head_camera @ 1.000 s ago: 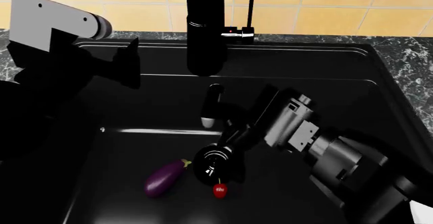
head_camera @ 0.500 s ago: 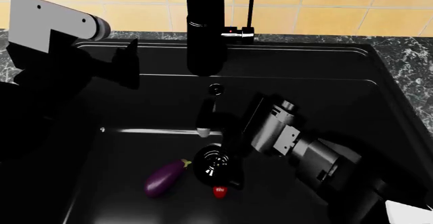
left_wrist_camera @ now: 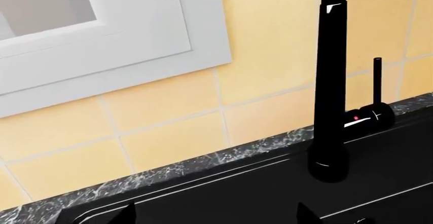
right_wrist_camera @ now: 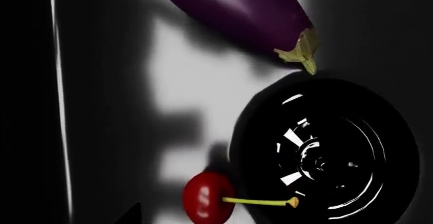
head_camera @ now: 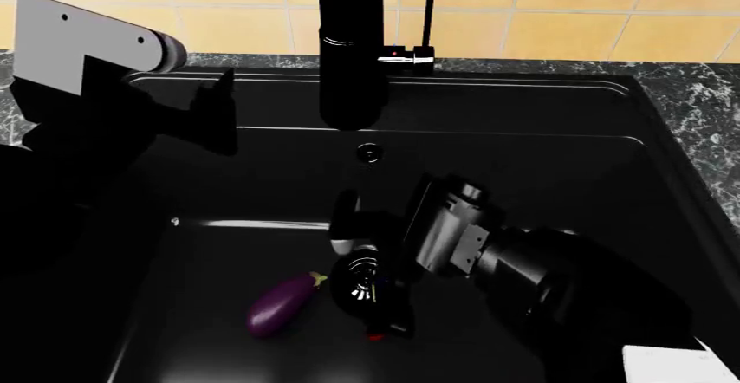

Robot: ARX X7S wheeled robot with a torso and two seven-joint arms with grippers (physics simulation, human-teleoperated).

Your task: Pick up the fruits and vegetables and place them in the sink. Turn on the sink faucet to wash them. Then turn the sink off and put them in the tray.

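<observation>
Cherry (right_wrist_camera: 206, 201): small, round, glossy red, thin pale stem pointing toward the drain (right_wrist_camera: 323, 159); it lies on the sink (head_camera: 647, 184) floor just beside the drain, and in my head view only a sliver shows under the right gripper (head_camera: 387, 318). I judge the step in hand to be picking it out for the tray, which no view shows.

Right gripper: low over the drain and cherry, wrist angled down. I cannot tell how wide its jaws stand; the dark fingers merge with the basin. To do this well I would centre the jaws across the cherry's body, not its stem, come straight down, and close gently; so small and smooth a fruit could squirt sideways or roll toward the drain.

Eggplant (head_camera: 280, 304): glossy purple, elongated and tapering, green cap touching or nearly touching the drain rim. Near the cherry but apart from it.

Drain: round, black, shiny ribbed metal.

Sink: deep rectangular basin, shiny black, overflow hole (head_camera: 367, 151) in the back wall.

Left gripper (head_camera: 214, 110): held up near the basin's back left corner, carrying nothing that I can see; jaw spread unreadable.

Sink faucet (head_camera: 350, 45): tall black cylinder, thin upright lever (head_camera: 428, 21), set in the sink's black back ledge before yellow tile.
</observation>
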